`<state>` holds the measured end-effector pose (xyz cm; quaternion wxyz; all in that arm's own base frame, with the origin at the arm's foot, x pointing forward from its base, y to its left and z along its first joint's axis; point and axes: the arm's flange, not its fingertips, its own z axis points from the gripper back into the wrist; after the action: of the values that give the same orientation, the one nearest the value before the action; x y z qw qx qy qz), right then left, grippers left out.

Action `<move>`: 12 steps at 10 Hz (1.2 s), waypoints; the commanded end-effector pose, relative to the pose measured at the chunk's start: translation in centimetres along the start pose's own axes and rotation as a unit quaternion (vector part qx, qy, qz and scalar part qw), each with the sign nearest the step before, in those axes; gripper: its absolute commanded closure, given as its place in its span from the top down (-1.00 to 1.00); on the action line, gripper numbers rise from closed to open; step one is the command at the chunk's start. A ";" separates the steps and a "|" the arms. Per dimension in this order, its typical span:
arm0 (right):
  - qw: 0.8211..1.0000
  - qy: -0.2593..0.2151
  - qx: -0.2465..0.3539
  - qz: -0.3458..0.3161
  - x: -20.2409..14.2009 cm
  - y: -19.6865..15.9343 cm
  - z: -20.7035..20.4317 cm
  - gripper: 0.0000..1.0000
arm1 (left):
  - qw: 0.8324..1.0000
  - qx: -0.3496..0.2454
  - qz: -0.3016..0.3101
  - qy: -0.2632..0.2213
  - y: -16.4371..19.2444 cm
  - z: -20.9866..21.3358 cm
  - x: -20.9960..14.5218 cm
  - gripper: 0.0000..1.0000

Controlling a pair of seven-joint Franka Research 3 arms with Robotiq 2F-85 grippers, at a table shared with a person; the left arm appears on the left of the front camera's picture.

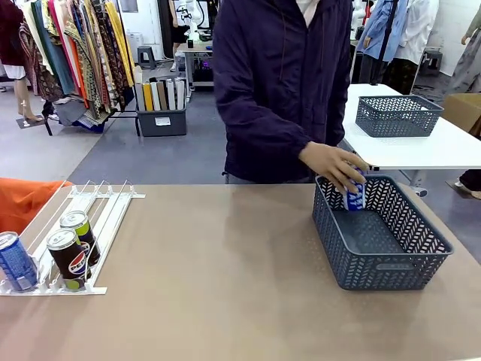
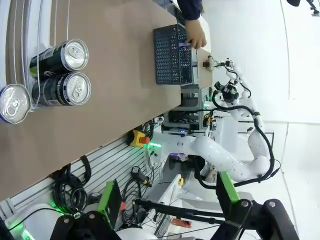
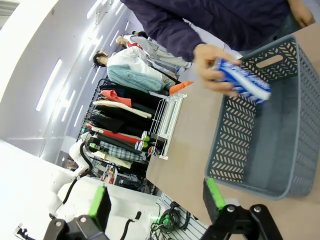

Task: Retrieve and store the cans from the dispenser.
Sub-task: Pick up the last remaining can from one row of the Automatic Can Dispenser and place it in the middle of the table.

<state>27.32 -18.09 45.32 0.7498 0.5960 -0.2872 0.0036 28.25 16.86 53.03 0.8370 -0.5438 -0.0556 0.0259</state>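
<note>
Basket: dark grey mesh plastic basket [image 1: 383,263], person's hand [image 1: 331,165] holding blue aluminium can [image 1: 355,197] over it
Claws: left gripper [image 2: 167,195], right gripper [image 3: 156,200] both wide, empty

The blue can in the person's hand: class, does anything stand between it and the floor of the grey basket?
Nothing visible does. The person's hand holds the blue can over the far end of the basket, and the basket floor under it is bare.
</note>
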 end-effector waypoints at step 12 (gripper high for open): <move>1.000 -0.011 0.011 0.011 0.4 0.2 -0.1 1.00 | 0.825 0.557 -0.039 -0.083 -5.0 -10.1 2.4 1.00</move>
<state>27.33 -18.07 45.33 0.7499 0.5960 -0.2870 0.0039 30.10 5.13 54.84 0.9900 0.0143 -0.1377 0.0253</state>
